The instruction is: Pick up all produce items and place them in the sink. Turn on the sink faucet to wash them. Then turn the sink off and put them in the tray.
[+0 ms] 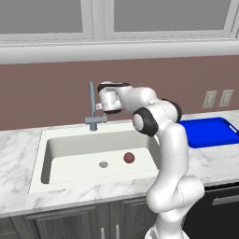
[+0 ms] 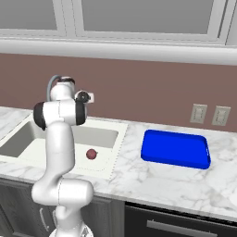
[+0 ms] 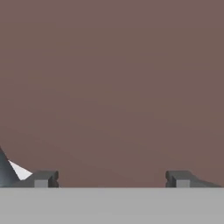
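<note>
Maroon fruit (image 1: 129,158) lies on sink (image 1: 70,140) floor, walls well apart.

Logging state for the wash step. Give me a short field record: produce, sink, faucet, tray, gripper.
produce: one dark red round item lying on the sink floor, right of the drain
sink: off-white basin set in the marble counter; no water seen
faucet: grey tap at the back rim of the basin
tray: blue tray on the counter right of the sink, nothing in it
gripper: gripper open, holding nothing, raised by the faucet, facing the brown wall
</note>
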You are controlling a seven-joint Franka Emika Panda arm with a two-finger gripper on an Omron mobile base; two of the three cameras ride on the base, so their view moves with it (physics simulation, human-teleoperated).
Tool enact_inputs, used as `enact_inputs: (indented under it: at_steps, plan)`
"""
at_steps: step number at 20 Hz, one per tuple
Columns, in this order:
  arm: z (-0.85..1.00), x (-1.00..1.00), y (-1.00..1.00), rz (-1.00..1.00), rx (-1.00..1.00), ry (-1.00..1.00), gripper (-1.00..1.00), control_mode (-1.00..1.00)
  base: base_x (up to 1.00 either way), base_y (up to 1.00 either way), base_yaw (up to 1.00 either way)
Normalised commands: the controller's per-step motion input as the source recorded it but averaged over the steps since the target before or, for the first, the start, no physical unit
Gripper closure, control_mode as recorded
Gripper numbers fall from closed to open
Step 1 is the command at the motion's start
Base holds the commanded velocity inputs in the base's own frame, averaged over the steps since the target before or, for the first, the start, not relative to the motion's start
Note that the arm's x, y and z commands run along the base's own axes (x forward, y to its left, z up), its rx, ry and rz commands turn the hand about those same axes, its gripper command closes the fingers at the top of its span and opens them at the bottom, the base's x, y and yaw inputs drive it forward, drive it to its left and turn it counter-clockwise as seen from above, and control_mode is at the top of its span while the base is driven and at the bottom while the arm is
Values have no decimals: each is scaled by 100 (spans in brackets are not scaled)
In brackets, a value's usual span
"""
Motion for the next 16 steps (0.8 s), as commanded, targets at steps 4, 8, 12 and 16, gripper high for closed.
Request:
enact_inputs:
  at_steps: [4, 8, 12, 16]
  plan:
    - [20, -3, -9, 0, -2, -2, -100, -100, 0, 0, 0]
    - [15, -29, -31, 0, 0, -3, -100, -100, 0, 0, 0]
    - [22, -44, -39, -3, 0, -5, -100, -100, 0, 0, 0]
    - [14, -62, -37, -4, 0, -7, -100, -100, 0, 0, 0]
